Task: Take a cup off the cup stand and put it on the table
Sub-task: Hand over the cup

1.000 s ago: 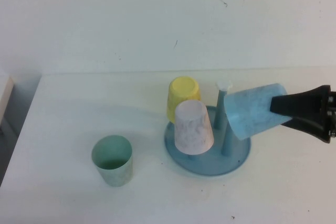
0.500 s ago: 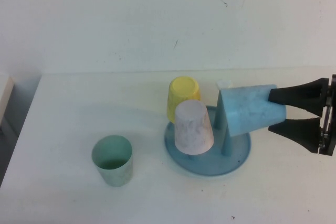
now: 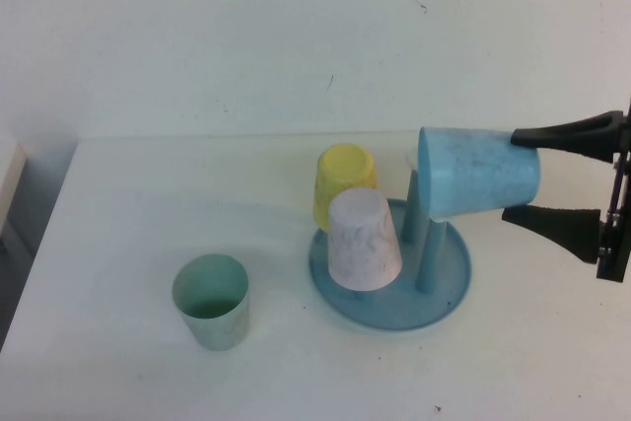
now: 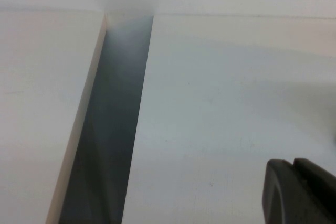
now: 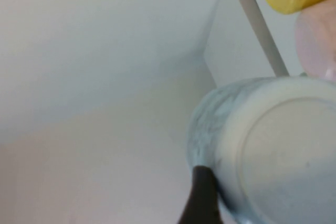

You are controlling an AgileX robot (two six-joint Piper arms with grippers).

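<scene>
The light blue cup point(image 3: 478, 173) lies on its side in the air over the right part of the cup stand point(image 3: 394, 308), mouth facing left. It hides the tops of two blue pegs point(image 3: 428, 253). My right gripper point(image 3: 509, 173) is shut on the cup's base end, one finger above it and one below. In the right wrist view the cup's bottom point(image 5: 273, 150) fills the corner, with one dark finger point(image 5: 202, 198) pressed on its side. My left gripper point(image 4: 302, 169) hovers shut and empty over the white table point(image 4: 220, 103), out of the high view.
A yellow cup point(image 3: 344, 179) and a pinkish-white marbled cup point(image 3: 364, 241) sit upside down on the stand. A pale green cup point(image 3: 211, 301) stands upright on the table at the front left. A dark gap point(image 4: 105, 129) runs along the table's left edge.
My right gripper has rolled so its fingers stand one above the other. The blue cup has risen from a downward tilt over the peg to lying level above it.
</scene>
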